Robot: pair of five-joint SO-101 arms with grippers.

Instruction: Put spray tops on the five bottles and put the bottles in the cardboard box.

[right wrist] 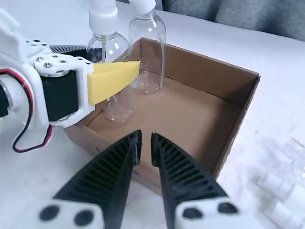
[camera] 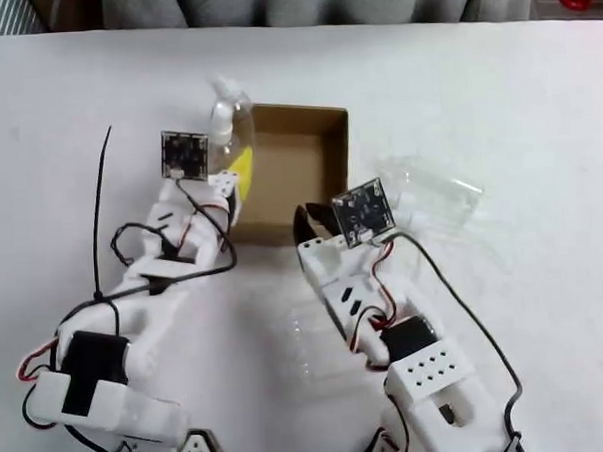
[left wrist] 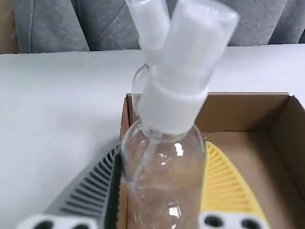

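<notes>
1. Tabletop (camera: 496,97): it carries the box, and a cluster of loose clear bottles (camera: 435,195) lies just beside the box's far side from the left arm. I judge those are the remaining work.
2. Cardboard box (camera: 297,176): open-topped. One capped bottle (right wrist: 150,52) stands upright in a corner, and the rest of the floor is bare.
3. Left tool (left wrist: 162,157): its grey and yellow fingers are clamped on the body of a second bottle (left wrist: 164,200), at the same corner of the box.
4. Right tool (right wrist: 145,138): it sits just outside the box's near wall with its fingers almost together and nothing between them.
5. Held bottle: its spray top (left wrist: 186,71) is on, and it leans slightly toward the standing bottle's top. The right wrist view shows its base low inside the box; I cannot tell whether it touches the floor.
6. Step in hand, as I read it, is placing this bottle.
   - Straighten it and lower it until the base is seated.
   - Then open the left tool slowly.
   - Keep it off the standing bottle and clear of the box wall.
   - Withdraw straight up.
</notes>
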